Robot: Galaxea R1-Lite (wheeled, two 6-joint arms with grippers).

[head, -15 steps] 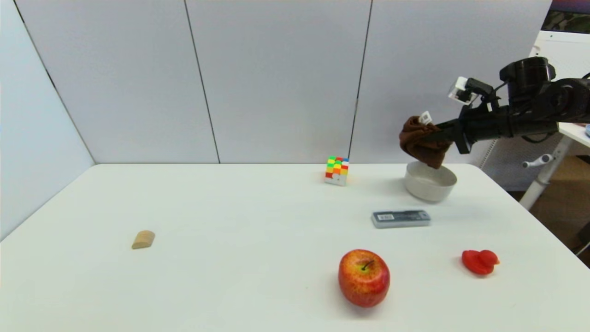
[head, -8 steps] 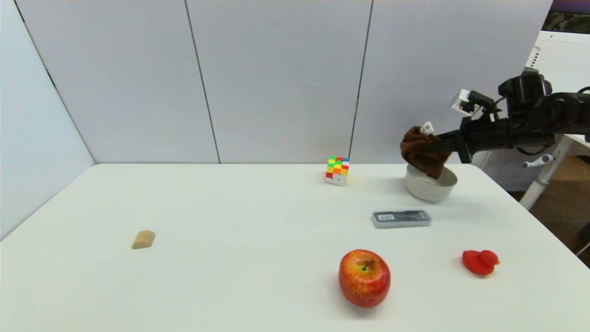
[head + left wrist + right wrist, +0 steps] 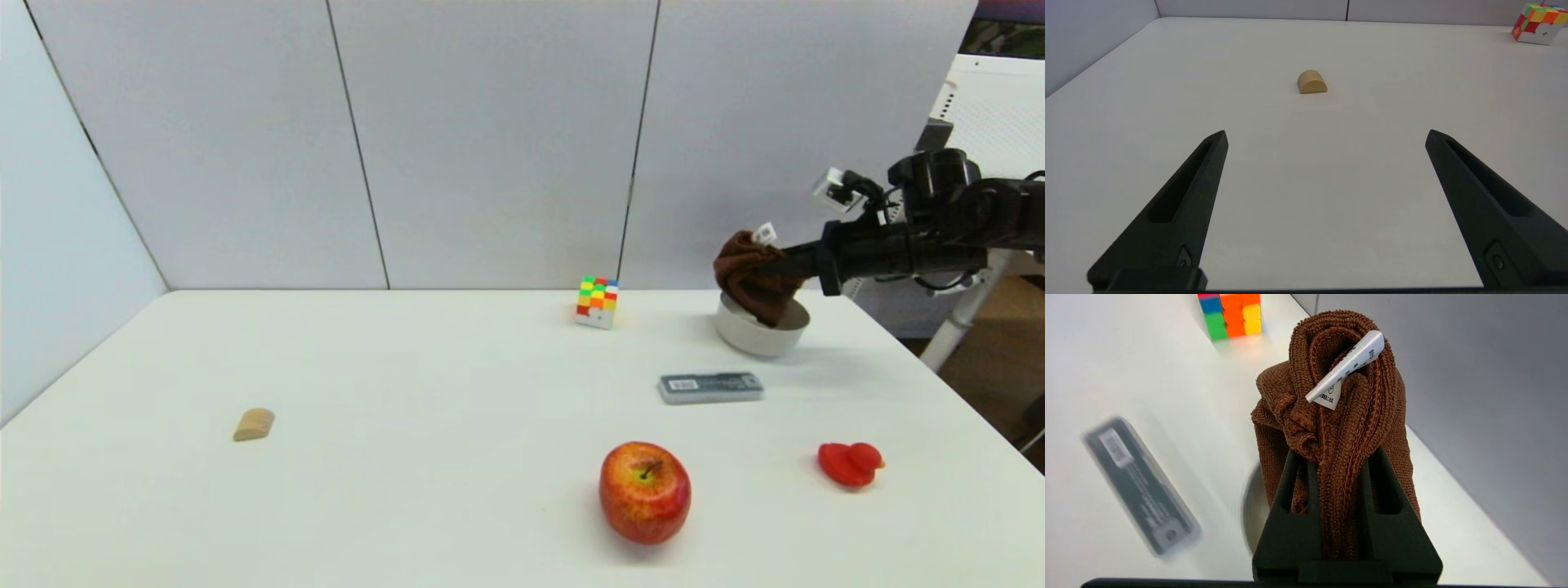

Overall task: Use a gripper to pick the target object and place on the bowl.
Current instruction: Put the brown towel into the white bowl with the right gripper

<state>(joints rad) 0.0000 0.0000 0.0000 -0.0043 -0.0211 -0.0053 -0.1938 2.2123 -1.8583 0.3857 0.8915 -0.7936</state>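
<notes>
My right gripper [image 3: 767, 263] is shut on the dark brown cloth bundle [image 3: 749, 278] with its small white tag [image 3: 765, 233]. The cloth's lower end hangs into the off-white bowl [image 3: 755, 333] at the table's far right. In the right wrist view the cloth [image 3: 1339, 412] is pinched between the two black fingers [image 3: 1290, 486] of the gripper [image 3: 1336, 455], and a blurred part of the bowl's rim [image 3: 1249, 506] shows beneath it. My left gripper [image 3: 1326, 136] is open and empty, low over the table's left part, and out of the head view.
A colourful cube [image 3: 597, 302] stands at the back, left of the bowl. A grey flat case [image 3: 710, 387] lies in front of the bowl. A red apple [image 3: 645, 492] and a red toy duck [image 3: 851, 463] sit near the front. A wooden block [image 3: 254, 425] lies at the left.
My right gripper has come down with the cloth and drawn slightly right. The cloth hung above the bowl a second ago; now its lower end is inside the bowl.
</notes>
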